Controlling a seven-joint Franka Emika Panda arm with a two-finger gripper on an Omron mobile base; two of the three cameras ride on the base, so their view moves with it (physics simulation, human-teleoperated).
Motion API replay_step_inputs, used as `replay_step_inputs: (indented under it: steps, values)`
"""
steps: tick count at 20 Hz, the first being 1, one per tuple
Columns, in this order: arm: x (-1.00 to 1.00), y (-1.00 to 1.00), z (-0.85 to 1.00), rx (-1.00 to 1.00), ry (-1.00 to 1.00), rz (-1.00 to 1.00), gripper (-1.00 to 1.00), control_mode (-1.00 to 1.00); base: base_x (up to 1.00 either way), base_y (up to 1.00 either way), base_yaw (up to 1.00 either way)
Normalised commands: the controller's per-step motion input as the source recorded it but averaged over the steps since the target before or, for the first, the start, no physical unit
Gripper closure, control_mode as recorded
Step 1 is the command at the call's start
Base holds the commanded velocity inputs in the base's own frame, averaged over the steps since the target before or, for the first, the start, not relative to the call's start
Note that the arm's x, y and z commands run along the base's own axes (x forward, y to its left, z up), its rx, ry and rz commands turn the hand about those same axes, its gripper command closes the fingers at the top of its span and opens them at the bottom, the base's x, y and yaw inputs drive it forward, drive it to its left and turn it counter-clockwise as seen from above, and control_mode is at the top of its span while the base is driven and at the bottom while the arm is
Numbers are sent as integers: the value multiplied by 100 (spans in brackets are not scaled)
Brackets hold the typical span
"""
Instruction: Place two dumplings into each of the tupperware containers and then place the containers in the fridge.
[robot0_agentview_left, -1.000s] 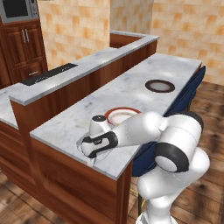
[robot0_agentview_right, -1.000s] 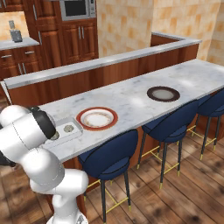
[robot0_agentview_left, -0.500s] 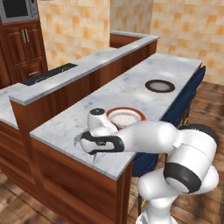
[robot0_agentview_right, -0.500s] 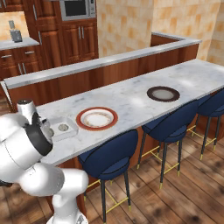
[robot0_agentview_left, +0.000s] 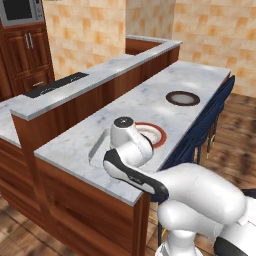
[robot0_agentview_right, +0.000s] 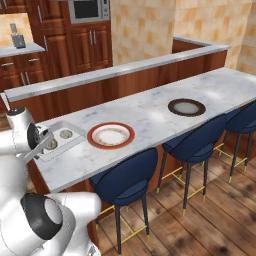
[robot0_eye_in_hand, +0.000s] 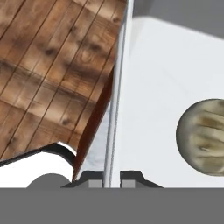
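Observation:
The white tupperware container (robot0_agentview_right: 71, 147) lies at the left end of the marble counter, next to its edge, with two greyish-beige dumplings (robot0_agentview_right: 65, 133) (robot0_agentview_right: 51, 144) in it. In the hand view my gripper (robot0_eye_in_hand: 111, 180) has one fingertip on each side of the container's thin rim (robot0_eye_in_hand: 115, 83) and is shut on it. One dumpling (robot0_eye_in_hand: 202, 136) lies close inside on the white floor. In the left base view my arm covers most of the container (robot0_agentview_left: 97, 148). The dark grey container and the fridge are out of view.
A red-rimmed plate (robot0_agentview_right: 111, 135) lies just right of the container, and a dark brown-rimmed plate (robot0_agentview_right: 186, 107) lies further along. Blue bar stools (robot0_agentview_right: 125, 180) stand along the counter's front. Wooden floor (robot0_eye_in_hand: 48, 65) lies below the counter edge. A raised ledge (robot0_agentview_right: 125, 70) runs behind.
The arm has folded lower and further over the counter's left end, keeping the hand down at the white container. Both plates stay where they were.

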Motion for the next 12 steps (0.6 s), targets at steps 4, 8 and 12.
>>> replay_step_inputs:
  steps: [4, 8, 12]
  values:
    - [-49, -69, 36, 0, -3, 7, 100, -100, 0, 0, 0]
    - [-15, -76, 18, 0, -2, 13, 100, -100, 0, 0, 0]
    - [-21, -63, 32, 0, 0, 13, 100, -100, 0, 0, 0]
